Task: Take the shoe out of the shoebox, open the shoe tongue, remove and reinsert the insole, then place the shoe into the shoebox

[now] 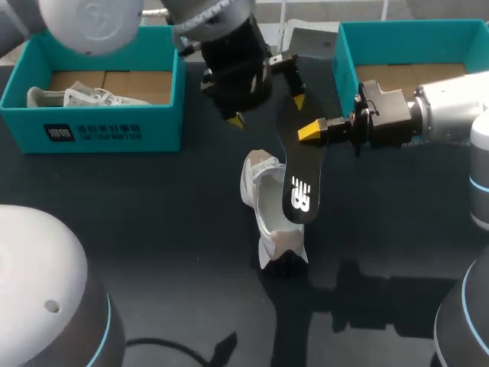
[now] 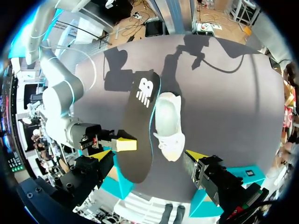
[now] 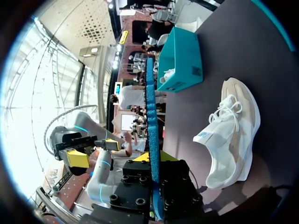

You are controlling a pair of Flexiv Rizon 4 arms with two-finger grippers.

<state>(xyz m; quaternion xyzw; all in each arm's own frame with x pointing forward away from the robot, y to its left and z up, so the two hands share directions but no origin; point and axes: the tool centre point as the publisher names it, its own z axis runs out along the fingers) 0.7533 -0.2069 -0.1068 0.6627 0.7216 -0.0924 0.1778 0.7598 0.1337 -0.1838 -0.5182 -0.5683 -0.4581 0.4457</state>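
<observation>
Robot at work on a trainer: the right pincer (image 1: 315, 131) is closed narrowly on a black insole (image 1: 295, 180), a finger pressed to each flat face partway along its length. It carries the insole above the bench (image 1: 153, 229). The insole hangs tilted, its logo-printed end lowest and just beside the mouth of the shoe (image 1: 267, 222); whether the two touch cannot be told.

The left pincer (image 1: 268, 109) hovers just behind and above, fingers spread wide and holding nothing. In its wrist view the insole's far end shows between those fingers with no contact visible.

The pale shoe rests on the dark bench below, outside both teal boxes. The left-hand shoebox (image 1: 92, 126) holds a second shoe (image 1: 76, 97). The right-hand shoebox (image 1: 345, 61) stands behind the right arm, its floor partly hidden.

With the shoe out of its box and the insole free of it, the job appears to be mid-way through the remove-and-reinsert step. The next move would be to feed the insole back in. That calls for lining its leading end up with the shoe's mouth and sliding it along the sole bed. The unheld shoe looks likely to shift under the push, so the free left pincer would probably need to steady it or hold the tongue clear.
</observation>
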